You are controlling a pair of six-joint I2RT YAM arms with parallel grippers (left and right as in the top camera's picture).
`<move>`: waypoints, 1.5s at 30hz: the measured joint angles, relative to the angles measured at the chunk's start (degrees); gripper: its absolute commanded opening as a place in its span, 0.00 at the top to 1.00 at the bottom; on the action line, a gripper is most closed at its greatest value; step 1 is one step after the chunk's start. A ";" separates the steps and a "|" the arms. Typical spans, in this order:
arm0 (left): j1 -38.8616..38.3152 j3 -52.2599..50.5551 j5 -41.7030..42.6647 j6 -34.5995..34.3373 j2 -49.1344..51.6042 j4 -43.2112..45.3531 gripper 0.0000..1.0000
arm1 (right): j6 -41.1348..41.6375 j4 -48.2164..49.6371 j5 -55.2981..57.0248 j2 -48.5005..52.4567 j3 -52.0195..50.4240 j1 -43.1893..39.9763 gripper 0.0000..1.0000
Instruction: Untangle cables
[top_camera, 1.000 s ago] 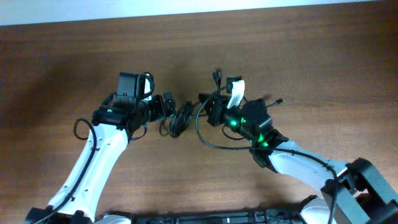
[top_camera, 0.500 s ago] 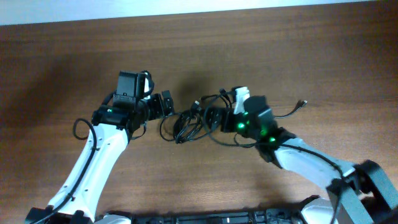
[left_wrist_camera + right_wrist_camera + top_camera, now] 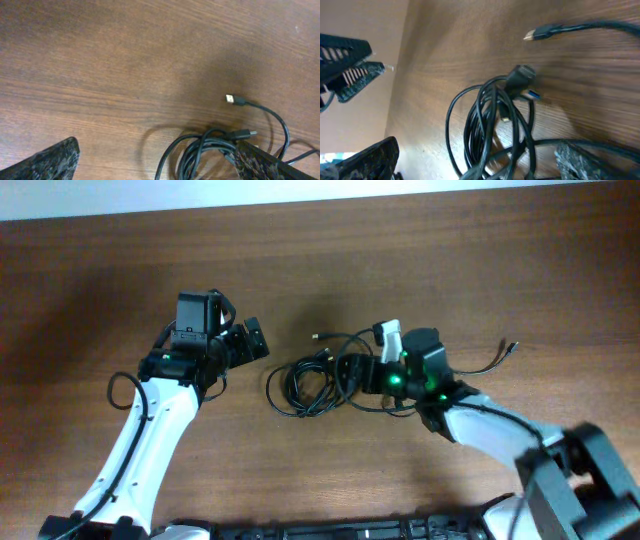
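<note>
**Brown wood-grain bench (image 3: 100, 270), tangle of thin black cables (image 3: 305, 380) at its middle**

Coiled in several overlapping loops, flat on the wood, between the two arms. Left claw (image 3: 256, 340) just left of the coil and a little farther back, spread wide, gripping nothing. From its own wrist view, fingers (image 3: 55, 159) far apart at the near corners, with the coil's edge rising into the gap close to the right-hand one. Right claw (image 3: 356, 372) at the coil's right edge, likewise spread wide, strands lying loose across the gap. No telling from its wrist view whether any strand touches a finger. One silver-tipped plug (image 3: 317, 336) clear of the coil on the far side, flat on the bench, its cord curving back into the loops. Another loose cable end (image 3: 508, 348) trailing off right, beyond the right arm, well apart from the coil.
</note>
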 measured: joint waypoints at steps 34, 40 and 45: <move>0.00 -0.28 21.38 36.57 0.04 -3.39 0.36 | 19.87 35.91 -45.72 16.41 12.57 0.11 0.96; -0.33 -0.68 25.79 36.98 4.81 -1.84 1.00 | 21.97 35.82 -44.02 16.46 12.59 0.20 0.53; 9.35 -0.66 23.47 33.66 2.10 -2.62 1.00 | 15.06 35.67 -37.92 16.46 12.66 0.28 0.06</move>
